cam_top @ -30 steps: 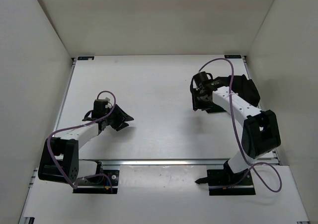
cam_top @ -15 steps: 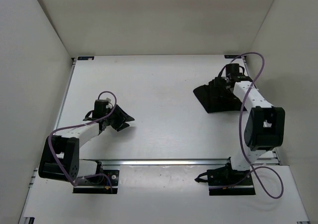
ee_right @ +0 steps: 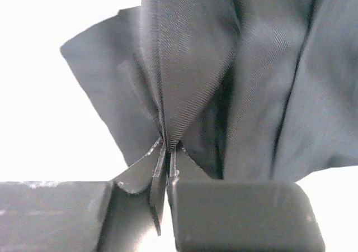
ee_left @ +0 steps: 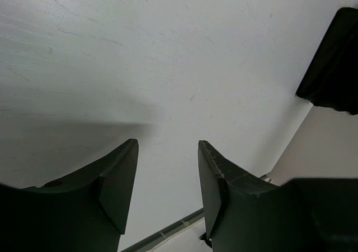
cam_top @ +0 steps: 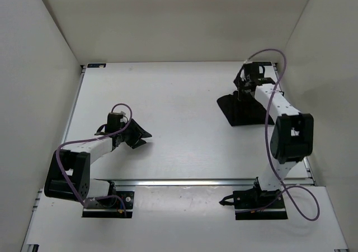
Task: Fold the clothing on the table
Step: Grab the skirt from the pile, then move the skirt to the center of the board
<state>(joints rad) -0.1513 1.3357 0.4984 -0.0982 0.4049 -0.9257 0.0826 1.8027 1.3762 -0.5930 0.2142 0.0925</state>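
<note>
The black clothing (cam_top: 239,110) lies bunched at the right of the white table (cam_top: 179,95), close to the right wall. My right gripper (cam_top: 243,91) is at its far edge, pointing down. In the right wrist view the right gripper (ee_right: 170,154) is shut on a pinched ridge of the clothing (ee_right: 190,67), whose wrinkled folds fan out from the jaws. My left gripper (cam_top: 144,136) rests low over the table's left half, well apart from the clothing. In its own view the left gripper (ee_left: 168,144) is open, with only bare table (ee_left: 140,56) between its fingers.
An aluminium rail (cam_top: 196,182) runs along the table's near edge, with both arm bases in front of it. White walls close in the left, back and right sides. A black shape (ee_left: 335,56) shows at the upper right of the left wrist view.
My right arm swung from the clothing's left edge to its far side, opened, and shut on a fold of the fabric. The clothing lies more bunched up. The left arm stayed put.
</note>
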